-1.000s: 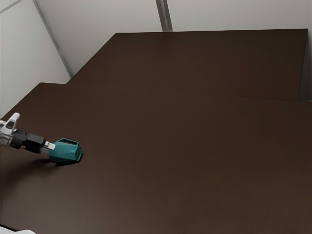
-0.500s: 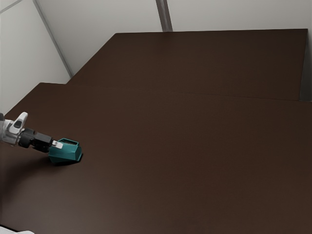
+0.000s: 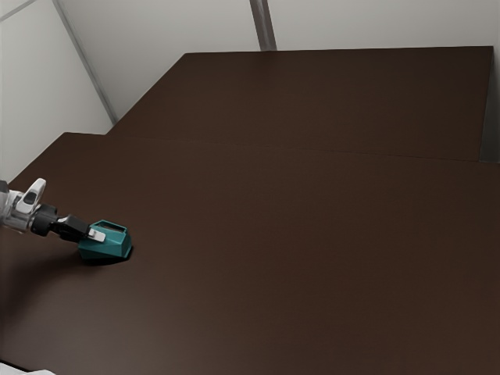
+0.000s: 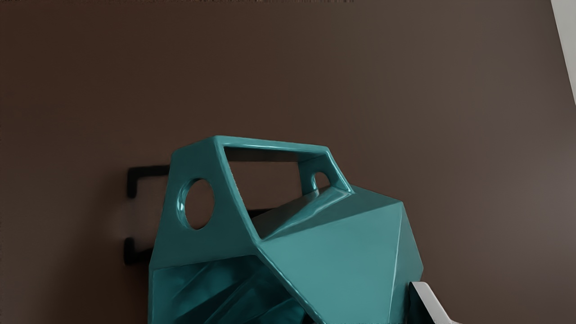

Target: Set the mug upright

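- The gripper [image 3: 97, 235] has shifted a little since the earlier frame: its tip sits slightly lower and further toward the exterior view's right, and its dark front section now slopes down more steeply.
- The mug [image 3: 114, 248] looks unmoved over the same stretch — same spot, same pose.
- The mug lies tipped on its side on the dark brown table [image 3: 297, 258], near the exterior view's left, so it is not upright.
- Its handle [image 4: 274, 143], a broad angular loop with a round hole through each side piece, stands up from the faceted body.
- The open mouth [image 4: 211, 297] shows in the wrist view, with darker teal facets inside.
- The gripper reaches in from the exterior view's left, its pale tip overlapping the mug's near side in that view.
- In the wrist view a pale-edged end of the gripper is right beside the mug's outer wall; whether it presses there cannot be made out.
- Whether the gripper is clenched on the mug or released around it cannot be told — the mug hides too much.
- A dark shadow falls on the table beside the mug, and pale walls [image 3: 375, 23] rise behind the table in the exterior view.
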